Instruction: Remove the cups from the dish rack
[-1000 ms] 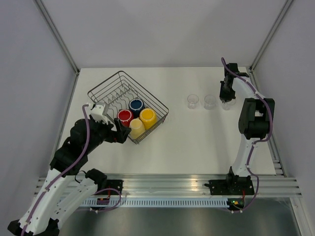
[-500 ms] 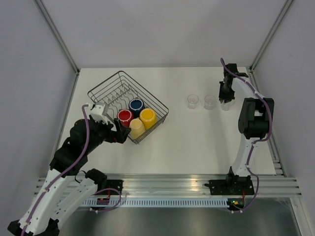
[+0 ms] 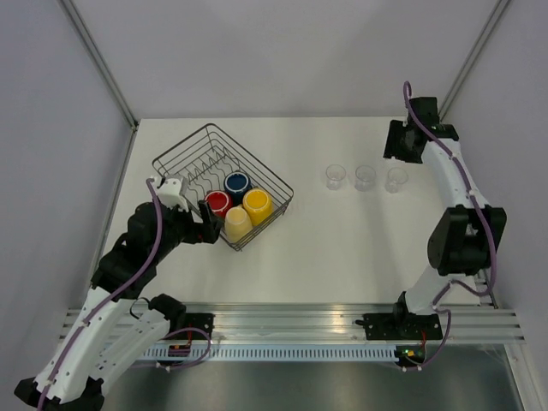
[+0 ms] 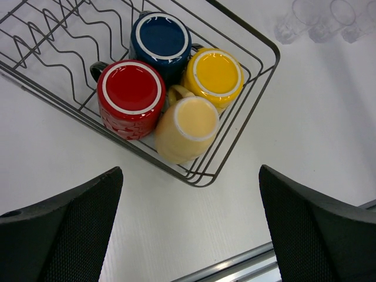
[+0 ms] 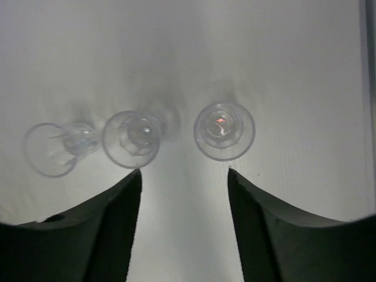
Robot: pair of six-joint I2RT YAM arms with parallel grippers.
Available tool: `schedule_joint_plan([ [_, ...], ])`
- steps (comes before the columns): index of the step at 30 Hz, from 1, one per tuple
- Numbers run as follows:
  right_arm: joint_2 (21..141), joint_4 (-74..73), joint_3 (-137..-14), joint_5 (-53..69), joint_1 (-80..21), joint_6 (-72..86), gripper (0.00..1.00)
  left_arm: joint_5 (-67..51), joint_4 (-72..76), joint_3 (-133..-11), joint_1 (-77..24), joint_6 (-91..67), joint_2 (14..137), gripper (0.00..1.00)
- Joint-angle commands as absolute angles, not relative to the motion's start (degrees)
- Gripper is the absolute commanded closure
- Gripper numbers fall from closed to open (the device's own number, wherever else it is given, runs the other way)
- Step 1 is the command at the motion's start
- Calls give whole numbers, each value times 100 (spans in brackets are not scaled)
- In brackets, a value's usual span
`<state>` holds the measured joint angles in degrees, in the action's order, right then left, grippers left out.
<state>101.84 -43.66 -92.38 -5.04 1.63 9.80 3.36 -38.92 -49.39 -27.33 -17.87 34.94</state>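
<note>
The dish rack point(image 3: 249, 159) stands on the left of the table and holds a red mug point(image 3: 217, 203), a dark blue mug point(image 3: 236, 182), an orange-yellow mug point(image 3: 257, 202) and a pale cream mug point(image 3: 238, 224), all upside down. My left gripper point(image 3: 208, 228) hovers open just before the rack's near corner point(image 4: 197, 176), the cream mug point(image 4: 189, 120) ahead of it. Three clear tumblers point(image 3: 335, 176) point(image 3: 366, 177) point(image 3: 396, 179) stand in a row on the right. My right gripper point(image 3: 401, 142) is open and empty above them; the rightmost tumbler point(image 5: 224, 130) stands free beyond its fingertips.
An aluminium rail point(image 3: 291, 324) runs along the near table edge by the arm bases. Grey walls and slanted frame posts point(image 3: 101, 60) close in the back and sides. The tumbler row sits near the right table edge point(image 3: 469, 248).
My right gripper opened, let go of the rightmost tumbler and pulled up and back from it. The left arm shifted only slightly.
</note>
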Motion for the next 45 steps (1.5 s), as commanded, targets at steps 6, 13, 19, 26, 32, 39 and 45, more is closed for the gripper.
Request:
schedule_joint_plan([
  [6,7868,-2806,-7753,1413,150,1643,2,659,-3788,-5458,-2602,-2196,4068,0],
  [13,6349,-1908,-6769,2142,158,2390,2,1238,-3972,-6055,-2601,-2496,5490,0],
  [19,5617,-1248,-5977,3188,158,3295,2,1179,-3885,-6758,-2514,-2286,6687,0],
  [26,5449,-1151,-5432,3376,27,3481,2,818,-3894,-7794,-2206,-2022,8155,0],
  [32,5458,-1520,-5519,3208,-422,3129,2,378,-4060,-8533,-1960,-1802,9245,0],
  [39,5370,-1503,-5502,3208,-571,3085,2,351,-4314,-9114,-1960,-1503,10054,0],
  [45,5388,-1547,-5484,3155,-650,2971,2,202,-4421,-9308,-1960,-1415,10450,0],
])
